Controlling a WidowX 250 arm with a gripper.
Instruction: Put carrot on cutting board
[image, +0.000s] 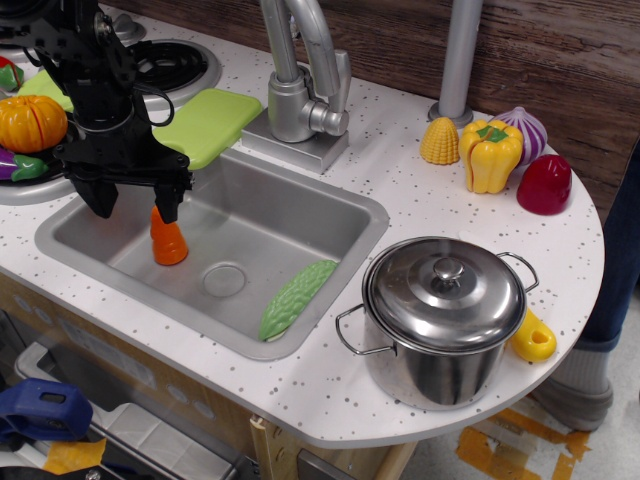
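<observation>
The small orange carrot stands upright on the floor of the sink, near its left wall. The light-green cutting board lies flat on the counter behind the sink, left of the faucet; its left part is hidden by my arm. My black gripper hangs over the sink's left end with its jaws spread wide. The right fingertip is right at the carrot's top, and the carrot is not between the fingers. The left fingertip is by the sink's left rim.
A bumpy green gourd lies in the sink's front right. A lidded steel pot stands at the counter's front right. The faucet rises behind the sink. An orange pumpkin toy sits far left. Corn, a yellow pepper and a red toy stand at the back right.
</observation>
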